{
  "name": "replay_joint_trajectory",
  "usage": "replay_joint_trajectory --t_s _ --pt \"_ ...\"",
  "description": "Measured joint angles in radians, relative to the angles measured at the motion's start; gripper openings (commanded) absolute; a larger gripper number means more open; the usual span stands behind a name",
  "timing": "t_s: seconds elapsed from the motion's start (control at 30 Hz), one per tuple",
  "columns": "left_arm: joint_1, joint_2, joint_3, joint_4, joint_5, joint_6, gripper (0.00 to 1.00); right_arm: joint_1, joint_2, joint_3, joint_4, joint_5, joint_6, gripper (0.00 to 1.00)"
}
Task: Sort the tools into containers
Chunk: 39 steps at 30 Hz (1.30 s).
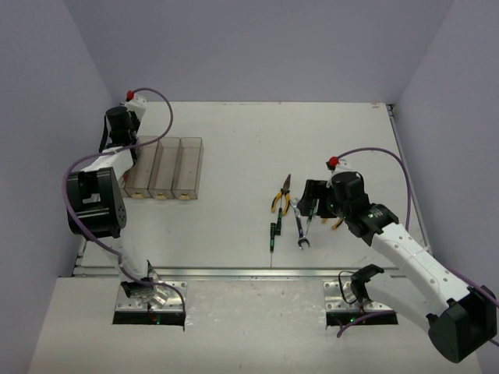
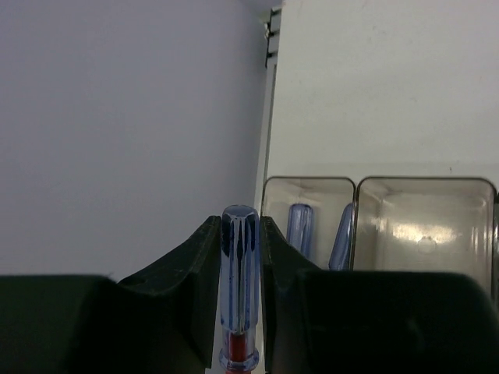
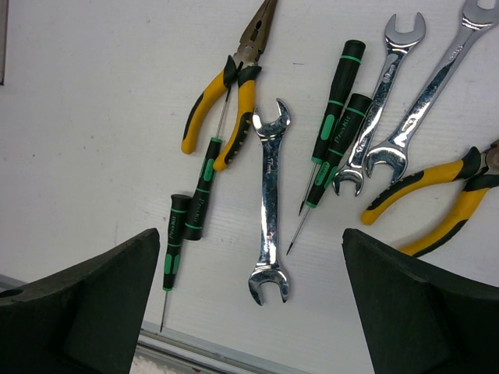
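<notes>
One blue screwdriver (image 2: 239, 269) caught

Left gripper (image 2: 240, 234) pinches its smooth, translucent handle, jaws nearly together, near the clear plastic bins (image 2: 425, 181). Right gripper (image 3: 249, 241) gapes wide, holding nothing, over shiny steel wrenches (image 3: 269, 210) and yellow-handled pliers (image 3: 201, 113).

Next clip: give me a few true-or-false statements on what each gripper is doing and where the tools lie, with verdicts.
1. The left gripper is shut on a blue-handled screwdriver. True.
2. The right gripper holds a wrench. False: it is open over the tools and holds nothing.
3. Three wrenches lie on the table. True.
4. Every bin is empty. False: one bin holds two blue handles.
5. Both pliers are in a bin. False: they lie on the table beside the wrenches.
</notes>
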Motion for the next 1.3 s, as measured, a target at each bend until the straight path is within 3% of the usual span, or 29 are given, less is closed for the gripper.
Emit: replay_joint_trajectory --t_s 0.17,0.23,0.27,0.3,0.33,0.37,0.5,0.6,0.73,0.87,0.93,0.97,1.07,1.13,1.17,1.2,1.23,1.27,1.3 --pt "0.025 0.013 -0.070 0.008 0.026 -0.001 0.04 0.000 -0.001 0.000 0.000 -0.008 -0.003 0.99" --pt "0.025 0.022 -0.078 0.021 0.033 -0.001 0.20 0.000 -0.001 0.000 0.000 -0.010 -0.004 0.99" --pt "0.025 0.026 -0.083 0.028 0.036 0.000 0.37 0.000 -0.001 0.000 0.000 -0.011 -0.005 0.99" --pt "0.025 0.027 -0.090 0.033 0.036 0.000 0.38 0.000 -0.001 0.000 0.000 -0.011 -0.006 0.99" --pt "0.025 0.027 -0.096 0.034 0.037 0.002 0.58 0.000 -0.001 0.000 0.000 -0.011 -0.006 0.99" --pt "0.025 0.027 -0.100 0.035 0.038 0.007 0.67 0.000 -0.001 0.000 0.001 -0.012 -0.007 0.99" --pt "0.024 0.028 -0.103 0.036 0.042 -0.001 0.81 0.000 -0.002 0.000 0.000 -0.013 -0.007 0.99" --pt "0.024 0.028 -0.103 0.037 0.036 -0.008 1.00 0.000 -0.002 0.000 0.000 -0.013 -0.008 0.99" --pt "0.015 0.015 -0.069 0.025 -0.008 -0.094 1.00 0.000 -0.001 0.000 0.001 -0.015 -0.012 0.99" --pt "-0.009 0.003 0.275 -0.290 -0.079 -0.453 1.00 0.000 0.020 0.000 0.016 -0.029 -0.010 0.99" --pt "-0.021 -0.046 0.453 -0.406 -0.023 -0.677 1.00 0.000 0.059 0.010 0.003 -0.012 0.005 0.99" --pt "-0.028 -0.110 0.470 -0.437 0.007 -0.764 1.00 0.001 0.088 0.021 -0.006 -0.002 0.012 0.99" --pt "-0.064 -0.396 0.368 -0.506 0.087 -0.972 1.00 0.001 0.167 0.054 -0.034 0.018 0.035 0.99" --pt "-0.107 -0.612 0.205 -0.464 0.121 -1.053 1.00 0.001 0.205 0.081 -0.053 0.023 0.051 0.98" --pt "-0.123 -0.708 0.115 -0.480 0.141 -1.075 1.00 0.001 0.224 0.095 -0.056 0.026 0.057 0.94" --pt "-0.139 -0.796 0.044 -0.503 0.163 -1.092 1.00 0.001 0.244 0.108 -0.058 0.031 0.063 0.82" --pt "-0.147 -0.875 -0.018 -0.508 0.179 -1.097 1.00 0.001 0.262 0.120 -0.062 0.036 0.067 0.82" --pt "-0.148 -0.937 -0.076 -0.515 0.192 -1.097 1.00 0.001 0.281 0.133 -0.065 0.038 0.073 0.68" --pt "-0.147 -0.981 -0.131 -0.538 0.201 -1.097 1.00 0.001 0.297 0.141 -0.066 0.039 0.077 0.62"
